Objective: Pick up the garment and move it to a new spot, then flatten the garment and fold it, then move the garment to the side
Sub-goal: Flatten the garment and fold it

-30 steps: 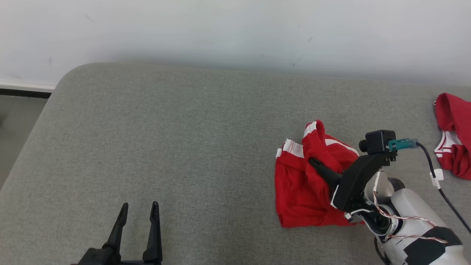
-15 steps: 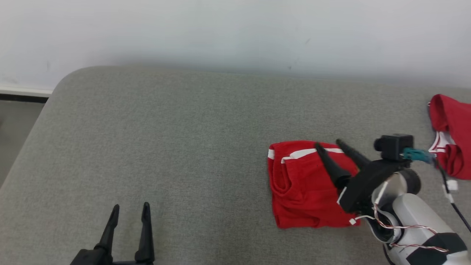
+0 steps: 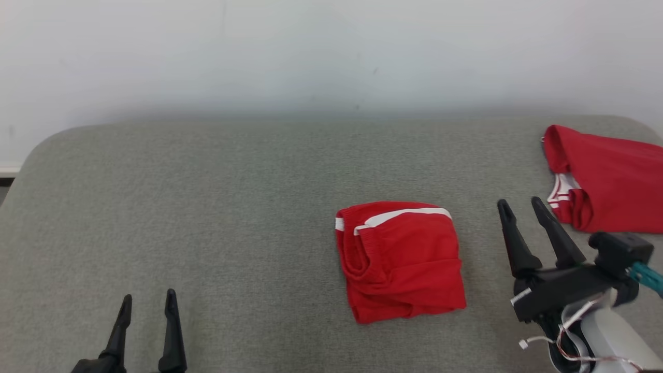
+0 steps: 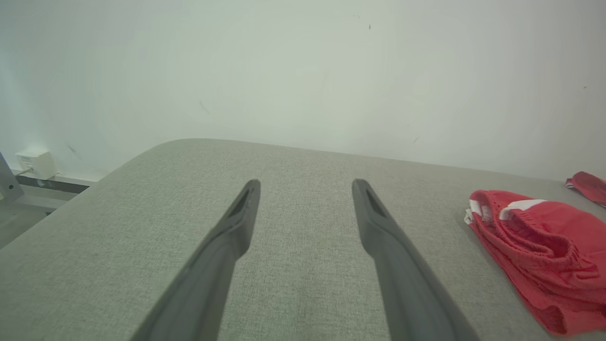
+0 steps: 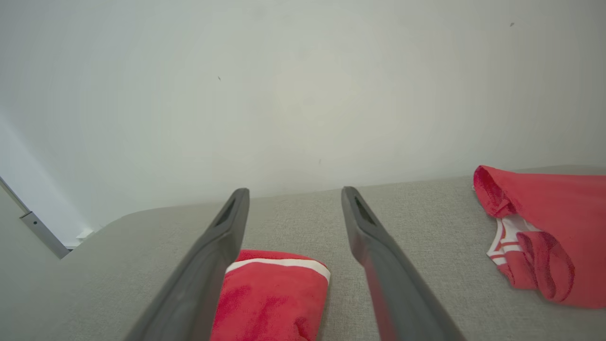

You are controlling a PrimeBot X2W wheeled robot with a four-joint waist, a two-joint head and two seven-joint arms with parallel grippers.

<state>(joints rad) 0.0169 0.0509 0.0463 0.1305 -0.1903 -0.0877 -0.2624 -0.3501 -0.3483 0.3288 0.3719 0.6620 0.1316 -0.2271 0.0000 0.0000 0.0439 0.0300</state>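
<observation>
Released by the right gripper (image 3: 519, 203), whose fingers now stand apart and empty, the folded garment (image 3: 401, 261) lies flat on the grey cushion (image 3: 207, 207). It sits just left of that gripper and well right of the left gripper (image 3: 148, 296), whose fingers are also spread. The right arm is judged nearer for the sideways move.

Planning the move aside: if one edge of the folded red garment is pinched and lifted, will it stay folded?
Probably not: the folded red garment shows soft, loose layers at its left edge, so it likely droops open. Pushed, it may bunch on the textured cushion.
</observation>
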